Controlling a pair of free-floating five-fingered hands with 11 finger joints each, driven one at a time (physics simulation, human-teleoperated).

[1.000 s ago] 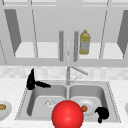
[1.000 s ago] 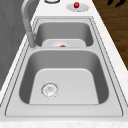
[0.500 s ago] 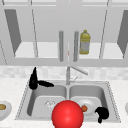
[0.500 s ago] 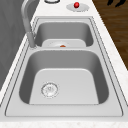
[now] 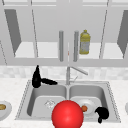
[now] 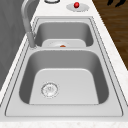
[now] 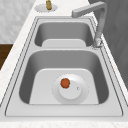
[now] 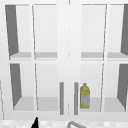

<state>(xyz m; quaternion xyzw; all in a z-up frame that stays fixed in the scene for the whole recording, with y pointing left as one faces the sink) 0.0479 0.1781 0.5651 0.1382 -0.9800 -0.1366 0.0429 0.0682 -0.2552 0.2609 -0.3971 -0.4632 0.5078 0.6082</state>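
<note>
White speckled countertop (image 5: 15,87) runs around 1 steel sink (image 5: 110,92) with 2 basins, seen first from the front, under 1 glass-fronted wall cabinet (image 5: 45,30) with 2 vertical bar handles. My left hand (image 5: 36,79) hovers above the back left corner of the left basin, fingers straight and relaxed, thumb stretched out to the side, holding nothing. My right hand (image 5: 102,113) hangs over the front right corner of the right basin with its fingers curled in on themselves, empty. Nearest to it lies 1 round white plate (image 5: 88,103) on the floor of the right basin, bearing 1 small orange-red ball (image 5: 84,108). 1 big glossy red sphere (image 5: 67,115) sits low in the foreground at the divider. 1 yellow bottle (image 5: 84,42) stands on the lower cabinet shelf; 1 angular faucet (image 5: 75,71) rises behind the divider. From the left side, the near basin shows 1 round ribbed drain (image 6: 49,89); beyond the sink 1 flat dish (image 6: 78,7) carries 1 red piece. From the right side, the plate (image 7: 72,90) lies flat in the near basin, the ball (image 7: 65,83) on its left part. From above the sink, a tip of my left hand (image 8: 35,122) pokes up at the bottom edge, and the bottle (image 8: 84,96) stands behind the glass.
</note>
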